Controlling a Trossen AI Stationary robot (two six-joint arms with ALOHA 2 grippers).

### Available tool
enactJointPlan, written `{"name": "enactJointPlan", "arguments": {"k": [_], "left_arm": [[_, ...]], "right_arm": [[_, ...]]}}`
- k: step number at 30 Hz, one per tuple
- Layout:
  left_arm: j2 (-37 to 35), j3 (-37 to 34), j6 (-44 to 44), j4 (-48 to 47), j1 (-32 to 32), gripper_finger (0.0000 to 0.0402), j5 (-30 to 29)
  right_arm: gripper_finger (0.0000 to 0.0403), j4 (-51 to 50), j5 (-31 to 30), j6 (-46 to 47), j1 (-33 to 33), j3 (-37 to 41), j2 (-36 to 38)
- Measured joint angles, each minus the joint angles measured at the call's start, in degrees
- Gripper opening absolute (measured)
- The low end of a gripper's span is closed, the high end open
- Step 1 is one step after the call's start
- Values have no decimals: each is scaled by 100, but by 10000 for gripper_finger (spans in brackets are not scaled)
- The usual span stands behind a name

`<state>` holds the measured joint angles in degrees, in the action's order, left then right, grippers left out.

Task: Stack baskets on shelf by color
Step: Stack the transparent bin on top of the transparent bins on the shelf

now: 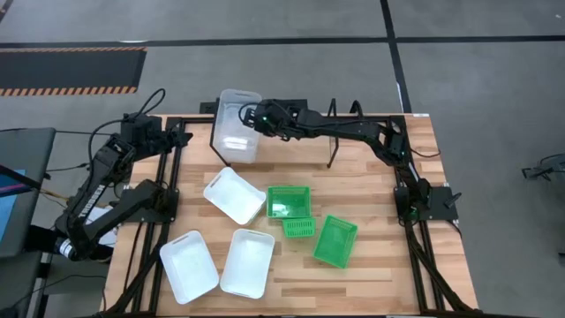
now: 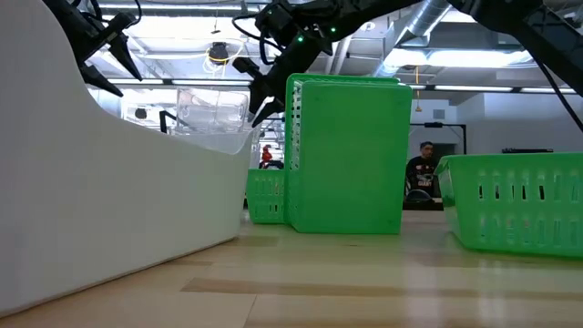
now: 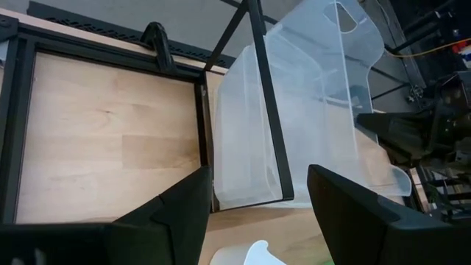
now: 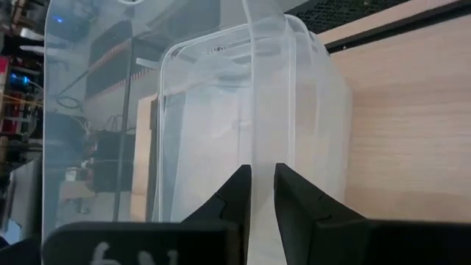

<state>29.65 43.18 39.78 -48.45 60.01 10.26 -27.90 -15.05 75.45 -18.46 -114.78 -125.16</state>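
- We see the clear baskets (image 1: 237, 126) as see-through plastic bins with rounded corners and smooth glossy walls, nested into one stack; a handle cut-out shows in one upper wall in the left wrist view (image 3: 309, 103).
- That stack sits on the shelf (image 1: 265, 141), a rack of thin black metal rods at the far edge of the wooden table (image 1: 371, 190).
- The right gripper (image 4: 262, 193) reaches to the stack, its two dark fingers drawn close together and pinching the thin rim wall of a clear basket between them; in the high view it (image 1: 256, 116) sits at the stack's right side.
- Nearer than this gripper, toward the table's front, lie three white baskets (image 1: 234, 195), opaque, smooth and open side up, apart from one another.
- Beside those, below the right arm, are three green baskets (image 1: 289, 201): bright plastic with lattice sides, one square-on, a second (image 1: 298, 229) touching its front edge, and a third (image 1: 335, 240) tilted just beside.
- In the low view one green basket (image 2: 351, 155) stands on its end.
- The left gripper (image 3: 257, 202) waits well to the left of the stack with its fingers spread wide and nothing between them.
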Motion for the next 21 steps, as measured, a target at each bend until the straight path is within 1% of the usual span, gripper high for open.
{"name": "enactJointPlan", "arguments": {"k": [4, 10, 12, 16, 21], "left_arm": [[-2, 0, 29, -2, 0, 212, 2], [0, 0, 31, -2, 0, 212, 2], [0, 0, 31, -2, 0, 212, 2], [0, 0, 31, 0, 0, 212, 2], [0, 0, 31, 77, 0, 212, 2]], "right_arm": [[70, -12, 154, -195, 5, 0, 0], [71, -44, 208, -380, 41, 0, 0], [76, -46, 287, -514, 41, 0, 0], [105, -30, 439, -599, 35, 0, 0], [169, -107, 468, -706, 37, 0, 0]]}}
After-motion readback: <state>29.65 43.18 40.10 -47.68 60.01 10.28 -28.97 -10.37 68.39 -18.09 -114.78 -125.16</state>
